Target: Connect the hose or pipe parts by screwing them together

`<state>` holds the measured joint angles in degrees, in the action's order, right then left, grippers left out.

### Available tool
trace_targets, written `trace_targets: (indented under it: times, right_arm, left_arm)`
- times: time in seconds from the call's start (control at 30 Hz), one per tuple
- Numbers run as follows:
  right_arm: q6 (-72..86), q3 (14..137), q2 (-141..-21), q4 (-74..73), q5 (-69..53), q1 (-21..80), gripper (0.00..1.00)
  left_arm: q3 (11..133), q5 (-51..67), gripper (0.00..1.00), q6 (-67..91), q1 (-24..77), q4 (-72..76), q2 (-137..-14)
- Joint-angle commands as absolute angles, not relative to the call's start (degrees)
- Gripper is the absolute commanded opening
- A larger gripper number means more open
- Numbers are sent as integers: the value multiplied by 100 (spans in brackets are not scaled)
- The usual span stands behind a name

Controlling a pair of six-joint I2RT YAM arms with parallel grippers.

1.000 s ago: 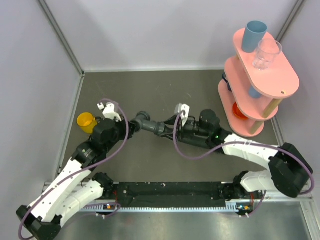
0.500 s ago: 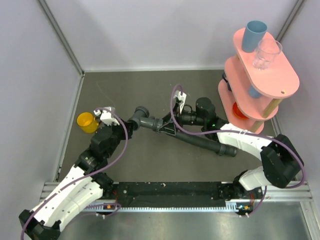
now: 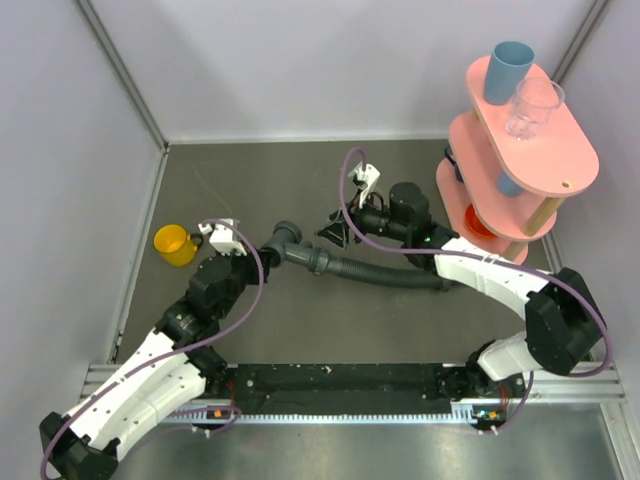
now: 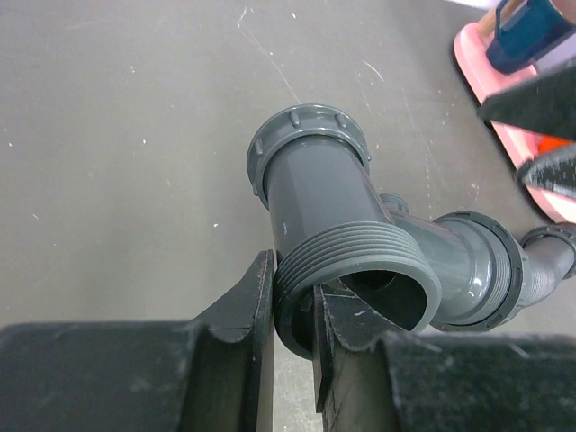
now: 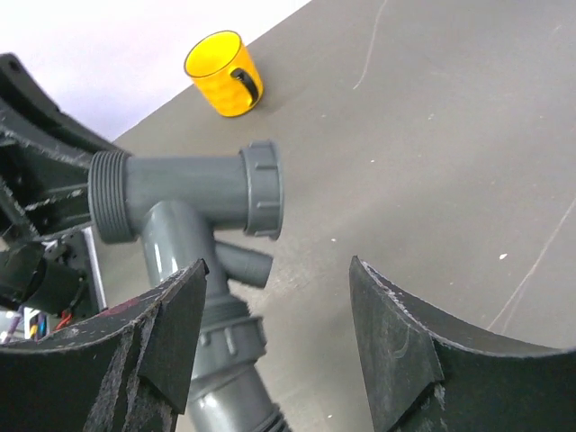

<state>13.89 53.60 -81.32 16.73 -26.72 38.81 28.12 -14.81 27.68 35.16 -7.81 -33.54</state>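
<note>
My left gripper (image 4: 292, 301) is clenched on the fitting (image 4: 324, 189), pinching the wall of its threaded end. One finger lies against the outside of the thread and the other reaches into the open mouth. Seen from above, that gripper (image 3: 262, 250) sits left of the middle of the surface (image 3: 300, 180), and the fitting (image 3: 290, 240) sticks out of it up and to the right. The fitting's main tube ends in a ribbed ring at the far end. Its angled branch turns off sideways into a wider grey collar, where the hose (image 3: 385, 273) begins. I cannot tell how far that collar is screwed on. From there the hose runs rightward across the surface in a shallow curve, and its far end passes under my right arm.

My right gripper (image 5: 279, 297) is released, its fingers wide apart with nothing between them. It hovers close to the fitting (image 5: 180, 193) and touches neither it nor the hose (image 5: 232, 360), whose collar shows low in its wrist camera's view. From above, this gripper (image 3: 338, 230) lies just beyond the hose and apart from it.

A yellow mug (image 3: 173, 244) stands to the left of my left gripper, near the left wall. A pink rack (image 3: 520, 170) stands in the far right corner, with a blue cup (image 3: 510, 68) and a clear glass (image 3: 535, 108) on its top tier.
</note>
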Motion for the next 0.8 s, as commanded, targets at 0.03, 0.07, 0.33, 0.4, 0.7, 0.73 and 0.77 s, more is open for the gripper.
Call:
trace_targets:
  times: [0.03,0.07,0.33,0.4,0.7,0.73,0.77]
  right_arm:
    - [1143,5862,-8358,1715,-2276,3832,62]
    - [942,5880,-8324,1662,-2276,3841,62]
    - [-1693,4476,-7059,2152,-2338,4577,80]
    - [-2546,3784,-6743,2729,-2007,5122,81]
    - [-3954,3023,-6951,3805,-346,6467,99]
    - [-4042,3050,-7152,3919,-221,6512,99]
    - [-4191,3067,-7241,3981,-107,6547,99]
  left_arm:
    - [2856,-1371,0,2742,3551,-527,-3270]
    - [2900,-1458,0,2777,3559,-597,-3287]
    - [3497,-1933,0,3445,3551,-1879,-3734]
    - [3682,-1942,0,3568,3551,-2134,-3788]
    - [4060,-1670,0,3762,3551,-2505,-3779]
    - [4078,-1626,0,3779,3551,-2548,-3744]
    - [4087,-1609,0,3797,3559,-2549,-3718]
